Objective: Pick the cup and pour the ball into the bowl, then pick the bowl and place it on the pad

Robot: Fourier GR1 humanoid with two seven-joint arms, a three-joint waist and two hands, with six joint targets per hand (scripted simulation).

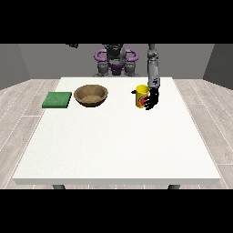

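Observation:
A yellow cup with a red mark stands upright on the white table, right of the middle at the far side. The hand at the view's right is at the cup's right side, its fingers curled round it. A brown wooden bowl sits left of the cup, a short way apart. A green square pad lies flat near the table's left edge, beside the bowl. The ball does not show; the cup's inside is hidden. The other hand is mostly out of sight, a bit of it showing at the top edge.
The robot's torso stands behind the table's far edge. A grey forearm comes down from above to the cup. Wooden floor surrounds the table on all sides.

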